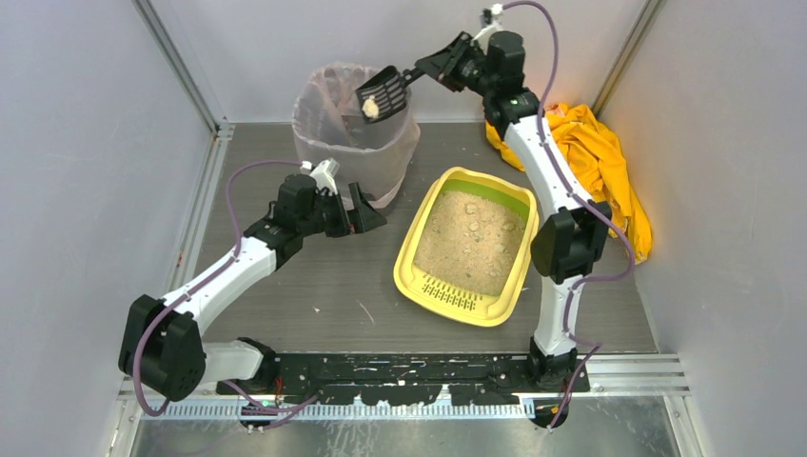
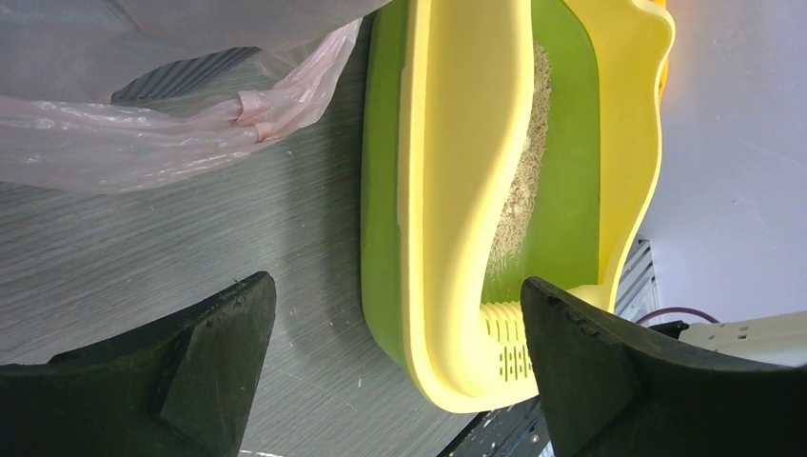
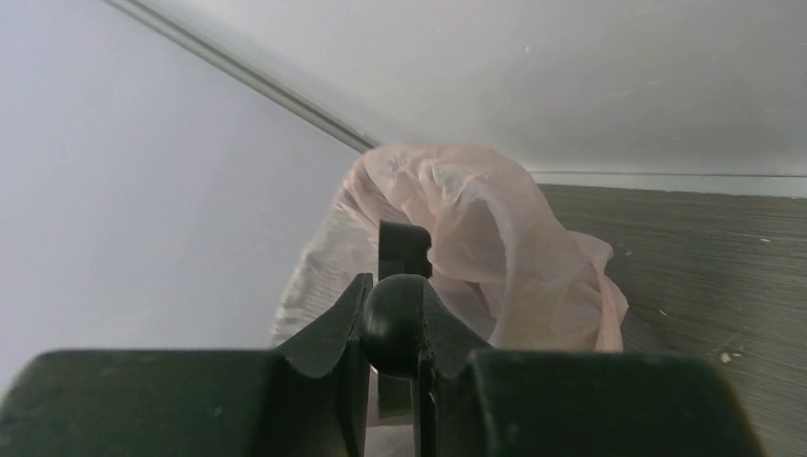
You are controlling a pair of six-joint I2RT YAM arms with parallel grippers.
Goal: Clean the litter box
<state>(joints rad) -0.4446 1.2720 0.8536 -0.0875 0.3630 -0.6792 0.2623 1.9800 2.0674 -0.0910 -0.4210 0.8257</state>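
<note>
Clamped tight on the handle of a black slotted plastic scoop (image 1: 383, 92), the right gripper (image 1: 430, 65) holds it over the tall bin lined with a translucent pinkish bag (image 1: 319, 143). A pale clump (image 1: 370, 109) sits in the scoop. The left gripper (image 1: 366, 211) hangs low beside the bin, jaws spread wide and empty. The shallow yellow plastic litter box (image 1: 414, 257) rests on the grey table between the arms. I'd judge the job partway: this clump is not yet dumped, and several lumps show in the sand.
</note>
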